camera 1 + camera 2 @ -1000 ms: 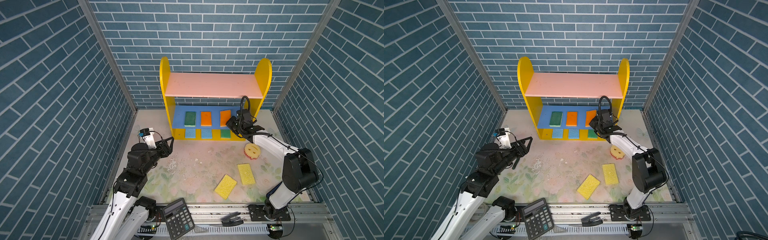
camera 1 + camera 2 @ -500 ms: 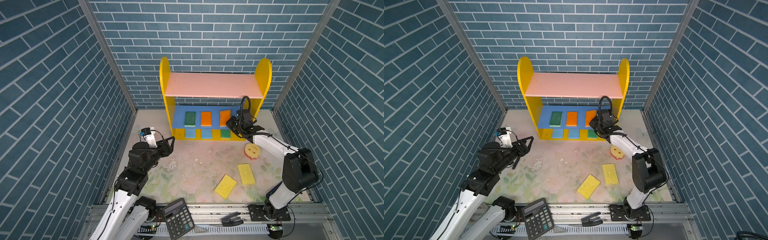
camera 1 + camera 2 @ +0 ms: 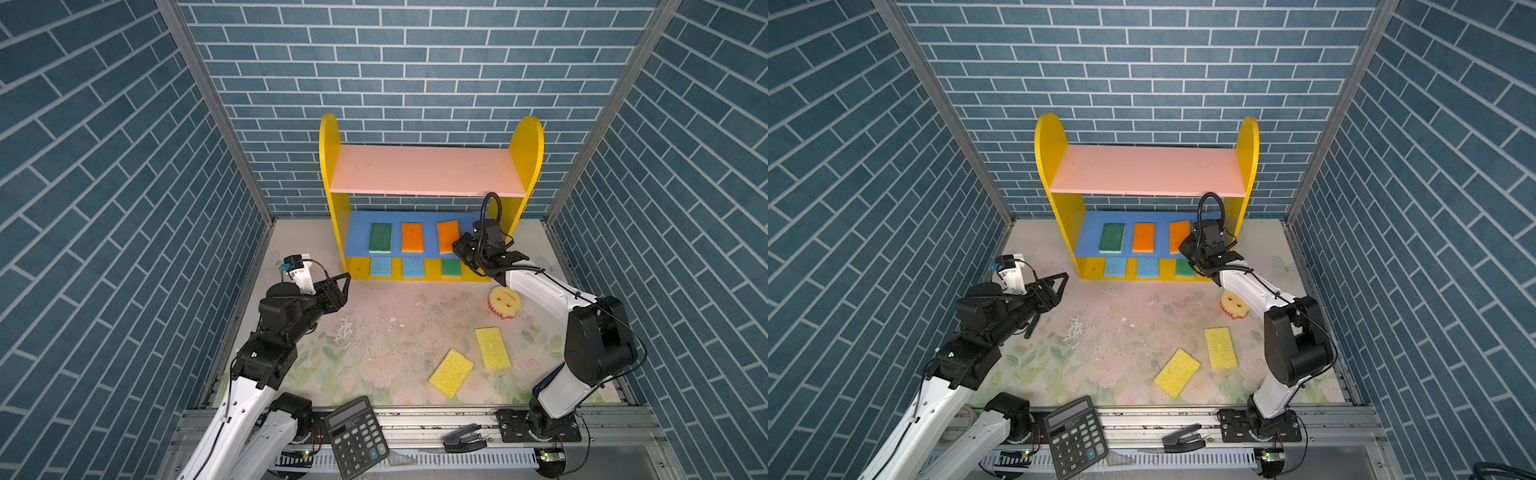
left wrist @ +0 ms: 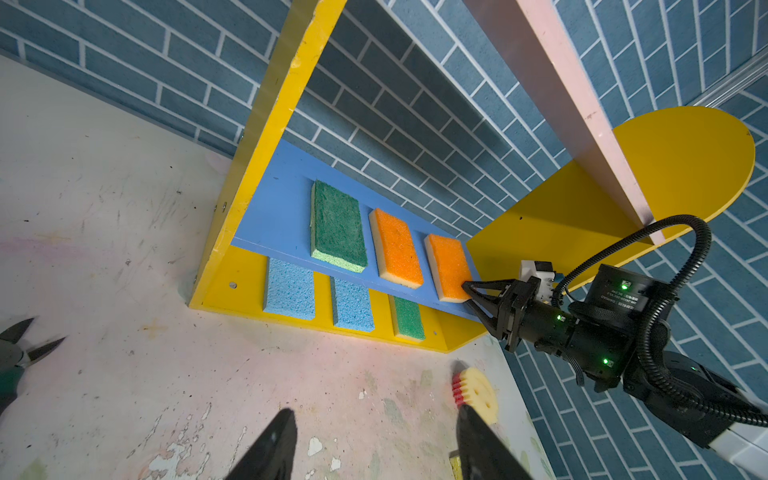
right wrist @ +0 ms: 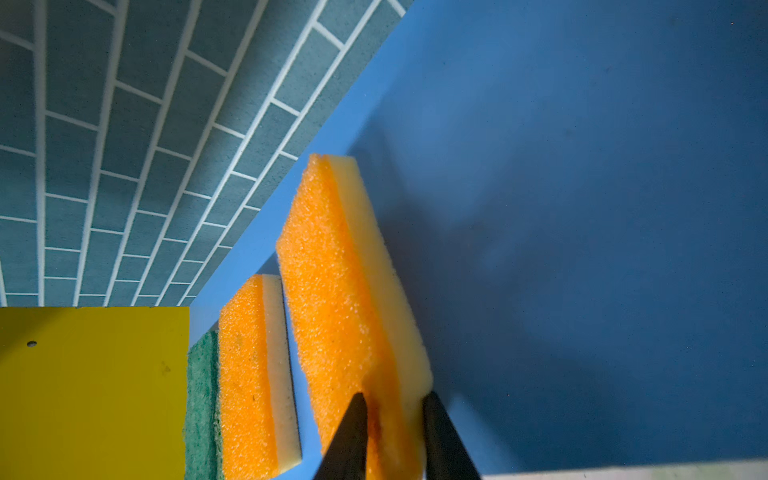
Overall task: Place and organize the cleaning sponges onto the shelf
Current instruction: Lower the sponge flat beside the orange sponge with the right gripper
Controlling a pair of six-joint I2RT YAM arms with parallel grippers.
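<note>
The shelf stands at the back wall. My right gripper is shut on the near end of an orange sponge, which rests slightly tilted at the right end of the blue middle board. A green sponge and another orange sponge lie to its left. On the yellow base lie two light blue sponges and a green one. On the table lie a round yellow smiley sponge and two yellow sponges. My left gripper hovers open and empty left of the shelf.
A black calculator and a small black clip lie on the front rail. Brick-patterned walls close in both sides and the back. A pair of cutters shows at the edge of the left wrist view.
My left gripper has edged slightly toward the shelf. The right gripper stays at the blue board with the orange sponge between its fingers.
</note>
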